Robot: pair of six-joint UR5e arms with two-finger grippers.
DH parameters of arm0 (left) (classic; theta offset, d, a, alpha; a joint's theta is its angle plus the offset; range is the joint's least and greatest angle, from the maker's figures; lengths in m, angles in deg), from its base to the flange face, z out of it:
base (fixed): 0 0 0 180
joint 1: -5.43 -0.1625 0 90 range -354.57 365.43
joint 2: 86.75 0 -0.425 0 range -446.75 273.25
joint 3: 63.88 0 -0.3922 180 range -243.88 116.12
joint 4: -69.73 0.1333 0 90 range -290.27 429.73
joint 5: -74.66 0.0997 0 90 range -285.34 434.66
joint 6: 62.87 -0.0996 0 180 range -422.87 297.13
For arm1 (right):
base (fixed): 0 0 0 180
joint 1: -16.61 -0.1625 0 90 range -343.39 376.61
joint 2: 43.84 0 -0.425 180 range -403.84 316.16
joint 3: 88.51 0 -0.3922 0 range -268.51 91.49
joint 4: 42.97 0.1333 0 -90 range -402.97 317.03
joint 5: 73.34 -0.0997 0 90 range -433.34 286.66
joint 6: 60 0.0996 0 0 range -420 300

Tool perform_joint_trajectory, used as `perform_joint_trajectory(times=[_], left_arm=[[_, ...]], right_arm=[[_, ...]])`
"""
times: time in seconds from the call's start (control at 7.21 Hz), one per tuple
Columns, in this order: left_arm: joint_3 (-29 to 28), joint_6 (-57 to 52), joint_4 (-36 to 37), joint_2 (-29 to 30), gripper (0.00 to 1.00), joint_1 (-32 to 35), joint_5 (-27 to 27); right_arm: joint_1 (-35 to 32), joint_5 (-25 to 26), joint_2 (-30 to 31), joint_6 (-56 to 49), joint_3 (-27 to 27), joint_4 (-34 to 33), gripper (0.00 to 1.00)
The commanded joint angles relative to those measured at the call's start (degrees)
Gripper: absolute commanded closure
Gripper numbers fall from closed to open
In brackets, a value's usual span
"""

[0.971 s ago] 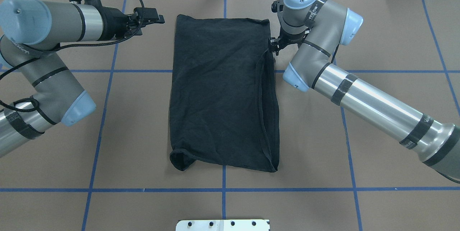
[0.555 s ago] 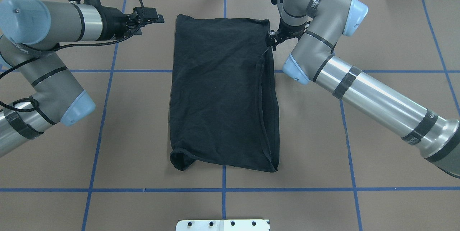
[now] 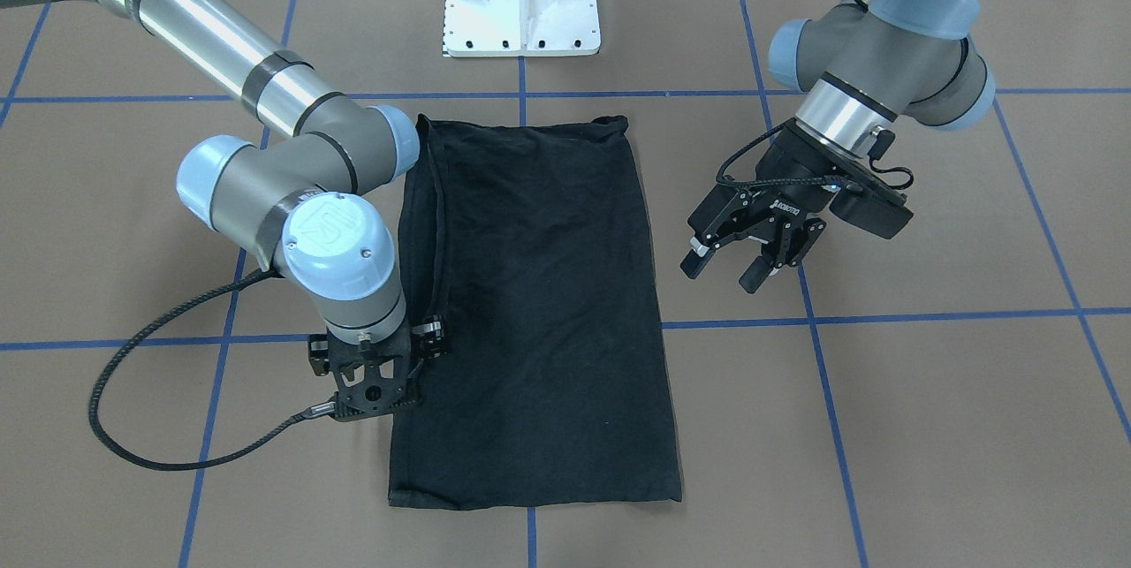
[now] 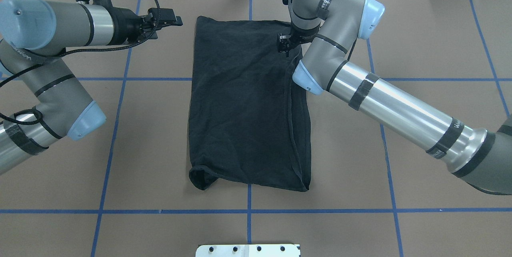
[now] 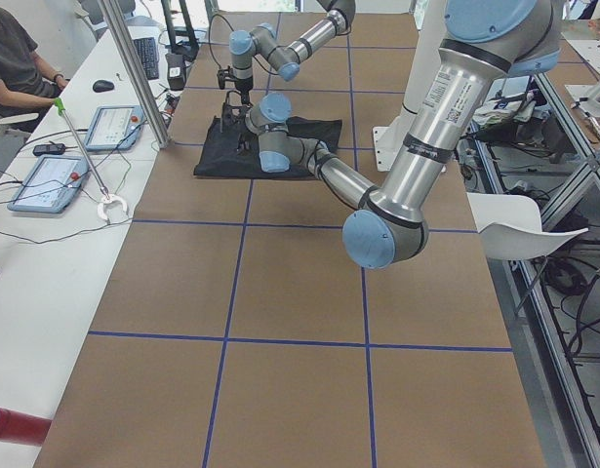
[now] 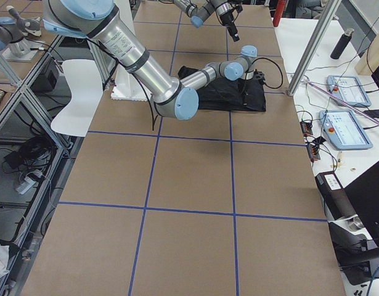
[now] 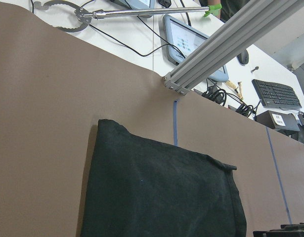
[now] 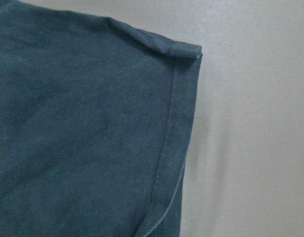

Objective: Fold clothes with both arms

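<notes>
Left hand (image 3: 722, 273) hovers spread wide, holding nothing; right hand (image 4: 285, 44) (also open) over the T-shirt (image 3: 539, 303) edge.

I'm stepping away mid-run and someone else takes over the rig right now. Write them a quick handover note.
Left gripper: open, empty, hovering beside the shirt, off the cloth.
Right gripper: pointing down at the shirt's corner farthest from the base, on the robot's right. It is open.
Shirt: lies flat, folded into a long rectangle.
Done: lengthwise fold.
Left: probably folding it across its length.
</notes>
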Motion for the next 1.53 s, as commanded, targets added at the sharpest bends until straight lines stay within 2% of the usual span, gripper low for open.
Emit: perform_joint_trajectory(times=[0.0,0.69,1.39], left_arm=[[0.0,0.0,0.0,0.07,0.0,-0.09,0.0],[0.09,0.0,0.0,0.07,0.0,-0.09,0.0],[0.09,0.0,0.0,0.08,0.0,-0.09,0.0]], right_arm=[[1.02,0.75,-0.37,0.18,-1.21,-0.03,0.05],[2.25,0.4,-0.01,-0.08,-2.18,-0.64,0.05],[1.64,-0.13,1.38,-1.31,0.62,-7.58,0.06]])
